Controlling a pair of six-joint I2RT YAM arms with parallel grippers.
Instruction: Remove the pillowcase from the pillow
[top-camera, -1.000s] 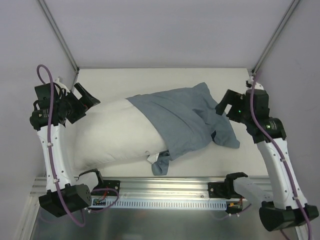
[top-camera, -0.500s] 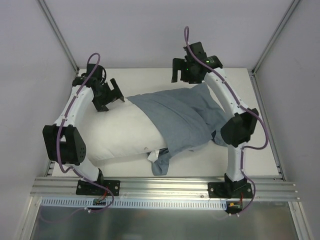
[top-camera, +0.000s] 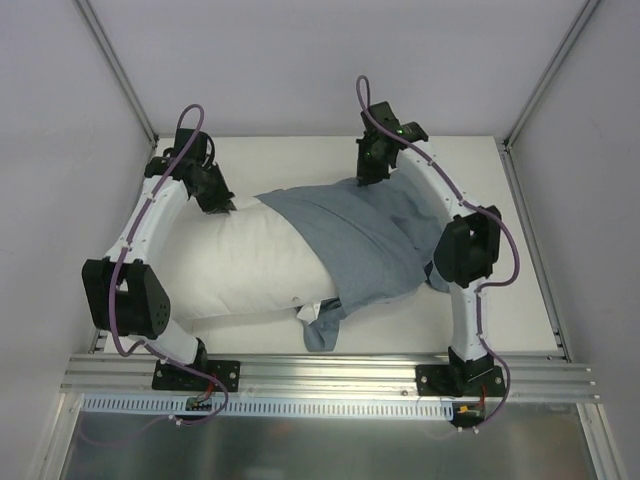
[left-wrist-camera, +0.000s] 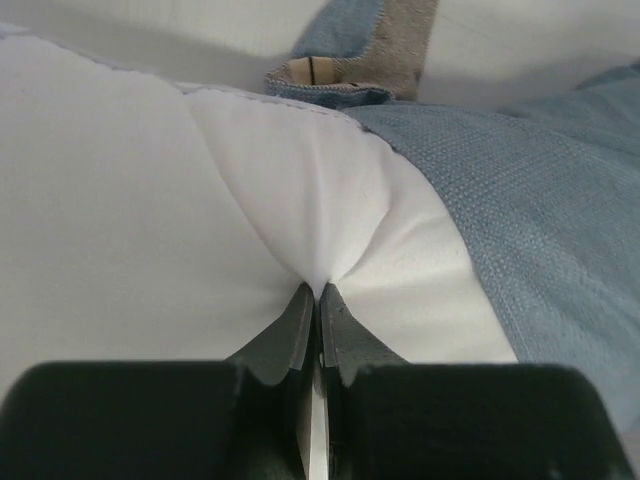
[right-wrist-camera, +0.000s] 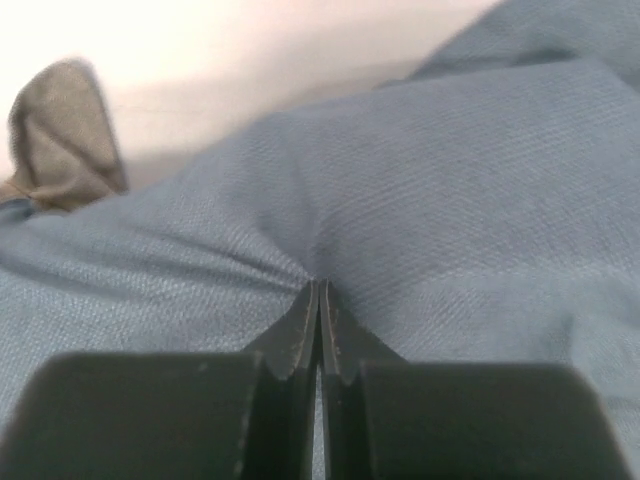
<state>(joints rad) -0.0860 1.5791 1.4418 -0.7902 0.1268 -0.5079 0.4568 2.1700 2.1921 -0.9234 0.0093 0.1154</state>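
Observation:
The plump white pillow (top-camera: 240, 265) lies across the table, its left half bare. A wrinkled slate-blue pillowcase (top-camera: 360, 235) covers its right half and trails off at the front. My left gripper (top-camera: 222, 203) is at the pillow's far left end, shut on a pinch of white pillow (left-wrist-camera: 250, 200) fabric that puckers into its tips (left-wrist-camera: 319, 292). My right gripper (top-camera: 368, 178) is at the far edge of the pillowcase, shut on a fold of the blue pillowcase (right-wrist-camera: 450, 200) cloth that gathers into its tips (right-wrist-camera: 319, 285). A tan band of the pillowcase (left-wrist-camera: 400, 45) shows in the left wrist view.
A loose blue flap (top-camera: 320, 325) of the case hangs near the front rail (top-camera: 330, 375). The right arm's elbow (top-camera: 465, 250) rests over the case's right end. Metal frame posts (top-camera: 115, 70) stand at the back corners of the white table (top-camera: 300, 155).
Both arms swung from the table's sides over to the pillow's far edge and came down. Both grippers went from open to shut, left on the pillow, right on the pillowcase.

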